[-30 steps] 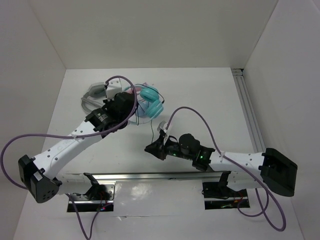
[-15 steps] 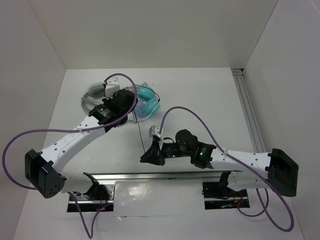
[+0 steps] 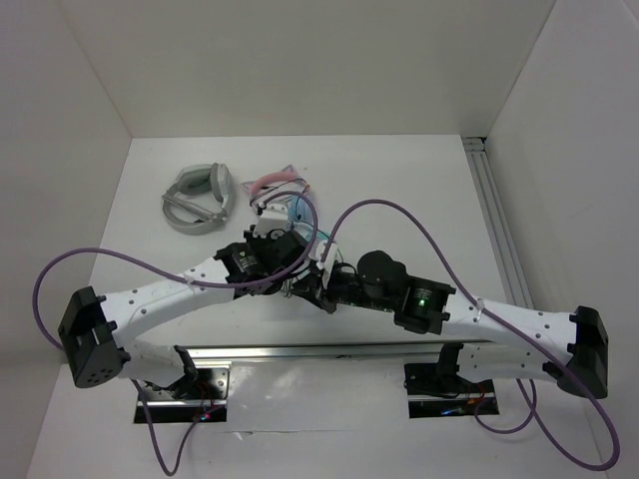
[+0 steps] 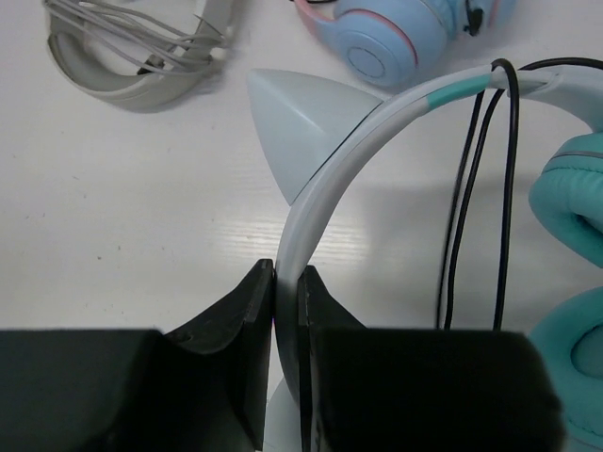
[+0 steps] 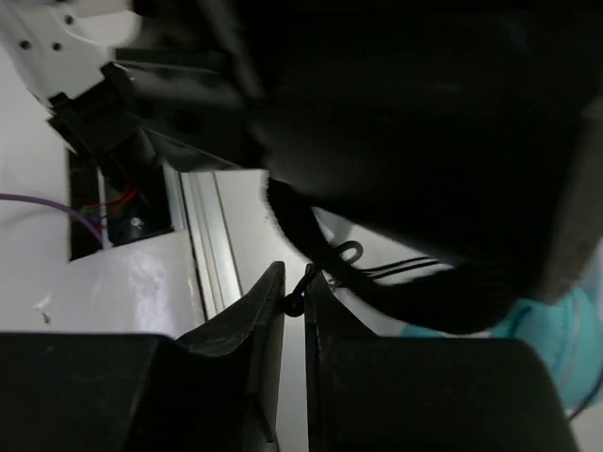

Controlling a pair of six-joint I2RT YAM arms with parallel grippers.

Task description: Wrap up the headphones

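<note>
- Right gripper: nearest, jaws pinched on thin black cable, just near-right of left gripper.
- Left gripper: clenched on pale headband near its middle.
- Headphones: table middle, beyond both grippers. Band's arc runs far and right from left jaws, cat-ear point on its far-left side.
- Cable already looped over band's far-right part, beside teal ear cups.
- Judgement: next turn must cross band's long axis; right arm carries cable.
- Farthest: pink pair, grey pair, apart from the headphones.
</note>
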